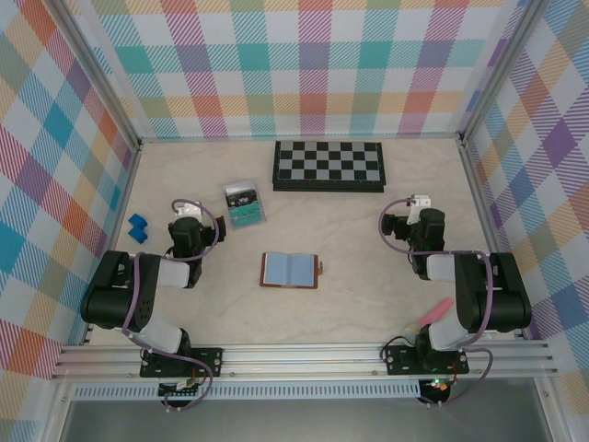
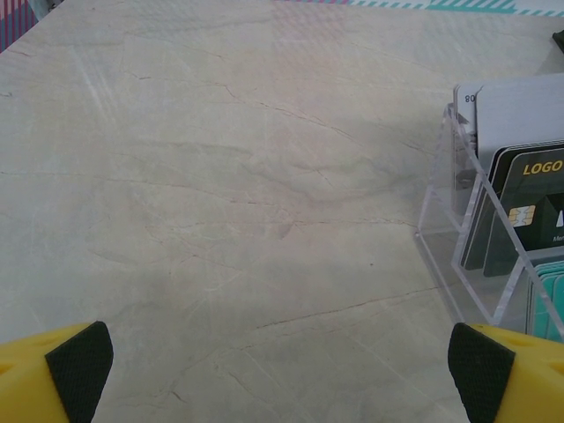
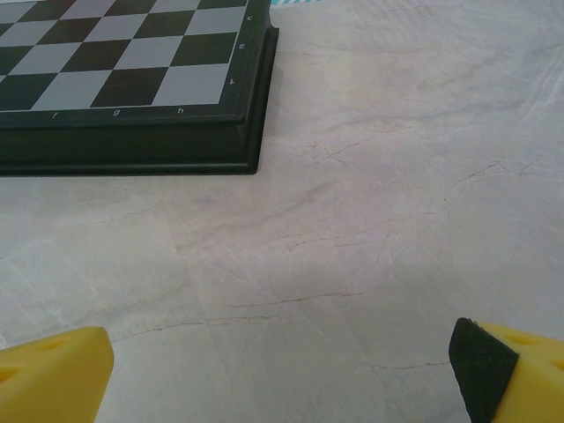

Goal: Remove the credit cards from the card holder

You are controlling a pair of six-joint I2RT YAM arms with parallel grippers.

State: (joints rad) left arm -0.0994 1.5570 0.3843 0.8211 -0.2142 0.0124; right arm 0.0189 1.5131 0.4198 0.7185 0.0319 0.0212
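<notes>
The card holder point(image 1: 291, 270) lies spread open at the table's middle, blue-grey lining up, its brown clasp tab point(image 1: 320, 268) on the right. No card can be made out on its lining. Credit cards stand in a clear plastic tray point(image 1: 245, 204): a dark card point(image 2: 529, 207) printed LOGO, a teal card point(image 2: 551, 300) and a pale grey one point(image 2: 520, 110). My left gripper point(image 1: 189, 212) point(image 2: 280, 366) is open over bare table, just left of the tray. My right gripper point(image 1: 419, 204) point(image 3: 282, 370) is open and holds nothing, to the right of the holder.
A black-and-grey chessboard point(image 1: 329, 165) point(image 3: 132, 79) lies at the back centre, ahead of the right gripper. Two small blue blocks sit at the left. Checkered walls enclose the table on three sides.
</notes>
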